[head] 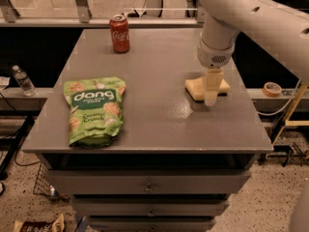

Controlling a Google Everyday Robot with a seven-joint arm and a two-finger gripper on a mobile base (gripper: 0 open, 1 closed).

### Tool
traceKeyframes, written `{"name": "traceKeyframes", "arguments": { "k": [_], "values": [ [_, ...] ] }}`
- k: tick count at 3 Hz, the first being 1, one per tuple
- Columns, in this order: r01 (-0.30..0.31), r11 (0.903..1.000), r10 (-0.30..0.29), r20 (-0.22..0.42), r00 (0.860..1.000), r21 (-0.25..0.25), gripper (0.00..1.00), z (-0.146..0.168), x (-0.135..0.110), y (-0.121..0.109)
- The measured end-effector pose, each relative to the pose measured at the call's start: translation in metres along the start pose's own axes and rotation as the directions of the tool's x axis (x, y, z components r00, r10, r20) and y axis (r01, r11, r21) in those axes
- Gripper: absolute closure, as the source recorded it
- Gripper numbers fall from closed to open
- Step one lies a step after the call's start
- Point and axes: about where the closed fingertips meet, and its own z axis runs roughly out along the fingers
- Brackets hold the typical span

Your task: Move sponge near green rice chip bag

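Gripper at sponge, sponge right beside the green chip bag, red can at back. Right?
No. Camera view: sponge at the right of the table, far from the green rice chip bag at front left. Rest holds: gripper at sponge, red can at back.

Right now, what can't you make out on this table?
The sponge: its middle is hidden behind the hand, which hangs over it near the right side of the table.
Whether the hand touches the sponge: cannot tell from this one view.
The arm: cut off by the top and right edges.
The green rice chip bag: its lower print is too small to read.
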Motion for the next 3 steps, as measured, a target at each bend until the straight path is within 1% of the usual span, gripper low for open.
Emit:
{"name": "traceKeyframes", "arguments": {
  "k": [1, 2, 3],
  "values": [
    [-0.022, 0.9997, 0.022, -0.028, 0.999, -0.009, 0.00, 0.0038, 0.0098, 0.0007],
    [-0.032, 0.9993, 0.031, -0.042, 0.999, -0.020, 0.20, 0.0075, 0.0140, 0.0029],
    [-0.032, 0.9990, 0.030, -0.053, 0.998, -0.030, 0.43, 0.0104, 0.0154, 0.0033]
  ]
}}
